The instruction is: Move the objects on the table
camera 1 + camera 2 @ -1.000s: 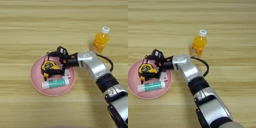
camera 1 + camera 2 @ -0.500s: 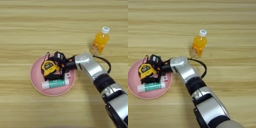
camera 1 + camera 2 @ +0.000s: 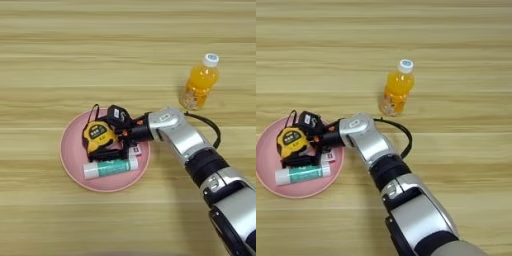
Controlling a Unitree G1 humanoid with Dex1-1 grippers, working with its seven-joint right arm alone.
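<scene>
Left eye first: my right gripper (image 3: 116, 131) is out over the pink plate (image 3: 72, 165), right up against the yellow-and-black tape measure (image 3: 98, 138). One black finger shows above the tape measure and another dark piece runs under it, so it looks like I'm clamped on it, though honestly the black fingers blend with the black casing. The tape measure's strap (image 3: 93, 111) loops up past the plate's far rim. Just in front of it, the white tube with the green label (image 3: 110, 167) lies flat on the plate, roughly left to right. A small white-and-pink card (image 3: 134, 150) peeks out beside the tube's right end, under my wrist. The orange drink bottle (image 3: 199, 83) stands upright on the wooden table (image 3: 60, 60), well off to the right and apart from the plate.

Right eye: same deal, shifted. Plate (image 3: 271, 185) sits at the left edge, tape measure (image 3: 292, 141) and tube (image 3: 302, 173) on it, gripper (image 3: 310, 134) against the tape measure. My silver forearm (image 3: 373, 147) runs down toward the bottom edge, with a black cable (image 3: 398, 131) looping beside it. Bottle (image 3: 396, 90) is upright behind the arm.
</scene>
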